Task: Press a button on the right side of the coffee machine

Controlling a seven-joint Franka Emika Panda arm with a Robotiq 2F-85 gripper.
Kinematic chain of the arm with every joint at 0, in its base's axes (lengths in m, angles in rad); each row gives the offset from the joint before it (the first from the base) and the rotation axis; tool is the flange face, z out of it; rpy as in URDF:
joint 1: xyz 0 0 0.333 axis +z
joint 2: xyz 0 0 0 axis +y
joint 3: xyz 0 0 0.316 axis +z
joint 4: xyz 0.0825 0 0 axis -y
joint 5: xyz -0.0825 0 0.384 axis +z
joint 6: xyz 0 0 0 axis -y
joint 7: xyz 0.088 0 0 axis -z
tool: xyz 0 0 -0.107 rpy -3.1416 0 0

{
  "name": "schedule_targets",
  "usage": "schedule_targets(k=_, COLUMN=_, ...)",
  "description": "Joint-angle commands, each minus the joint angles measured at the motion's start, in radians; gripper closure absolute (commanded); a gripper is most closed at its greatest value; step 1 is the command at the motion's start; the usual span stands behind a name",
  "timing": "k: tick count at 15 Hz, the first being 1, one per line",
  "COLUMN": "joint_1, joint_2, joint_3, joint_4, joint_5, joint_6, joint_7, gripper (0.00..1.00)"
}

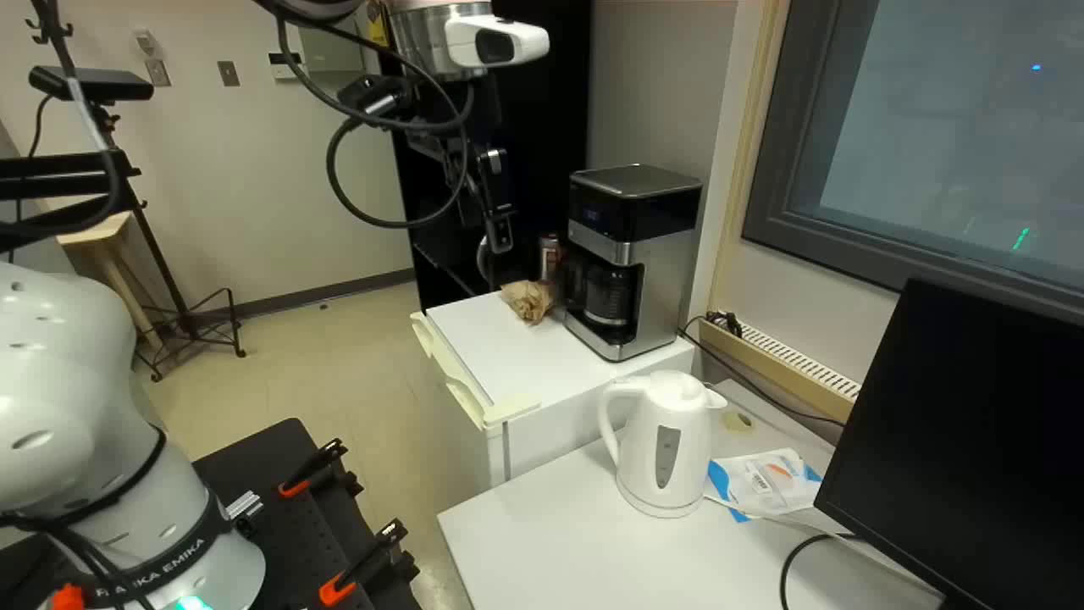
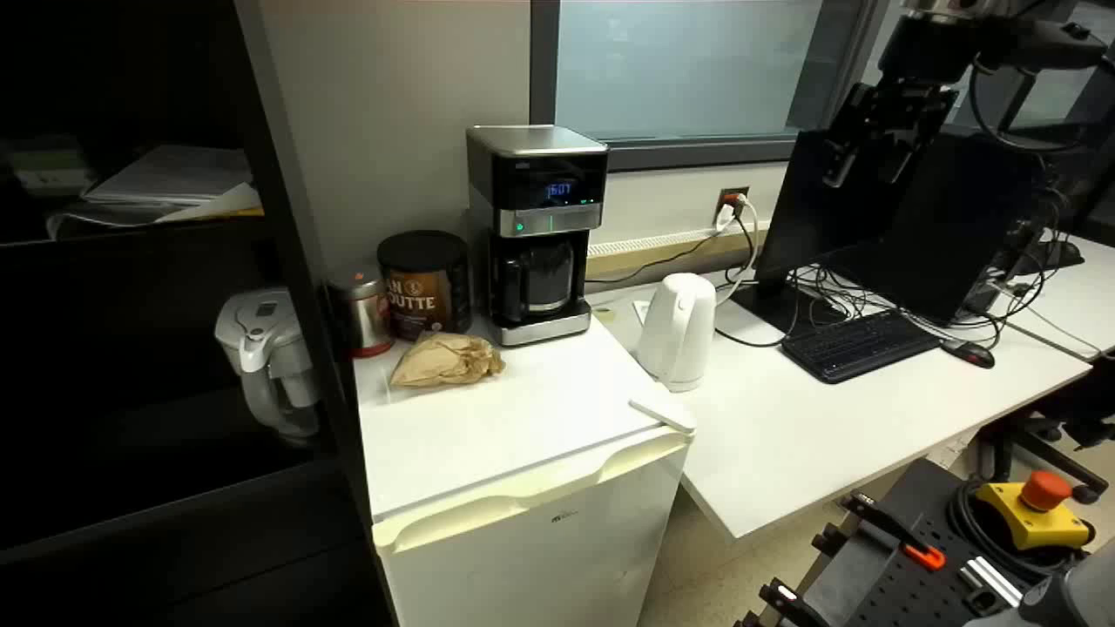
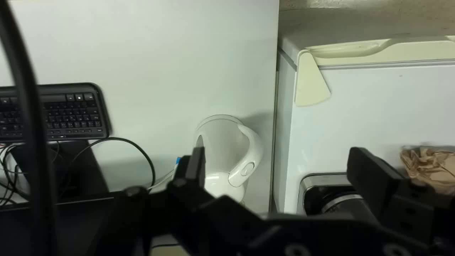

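The coffee machine [image 1: 669,280] is boxy and black with a silver band and a dark carafe. It stands upright on the white fridge top. In an exterior view its front [image 2: 550,222] shows a lit blue display, a green light at left and small green lights at right. In the wrist view only its base rim [image 3: 325,181] and carafe part show, partly behind a finger. My gripper [image 1: 500,233] points down, raised above the surfaces; it also shows in an exterior view [image 2: 867,170]. In the wrist view the gripper [image 3: 277,153] is open, fingers wide apart, with nothing between them.
A white kettle [image 1: 665,449] stands on the desk beside the fridge [image 2: 523,418]. A brown paper bag [image 2: 446,359], a coffee can [image 2: 424,287] and a silver-red canister [image 2: 364,313] are beside the machine. A monitor [image 1: 974,424] and a keyboard [image 2: 858,342] are on the desk. A black shelf [image 2: 287,218] adjoins the fridge.
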Motion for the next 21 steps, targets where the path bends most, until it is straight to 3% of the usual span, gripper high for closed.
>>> schedule_targets(k=1, joint_1=0.005, joint_2=0.000, joint_3=-0.004, joint_4=0.002, joint_5=-0.002, joint_6=-0.002, joint_7=0.002, gripper=0.00)
schedule_targets(k=9, joint_1=0.005, joint_2=0.000, joint_3=-0.004, joint_4=0.002, joint_5=-0.002, joint_6=-0.002, joint_7=0.002, gripper=0.00)
schedule_targets(k=15, joint_1=0.029, joint_2=0.122, joint_3=0.004, joint_4=0.053, joint_5=-0.096, joint_6=-0.005, joint_7=-0.107, gripper=0.00)
schedule_targets(k=21, joint_1=0.080, joint_2=0.329, joint_3=0.031, joint_4=0.147, joint_5=-0.226, joint_6=-0.012, joint_7=-0.241, gripper=0.00)
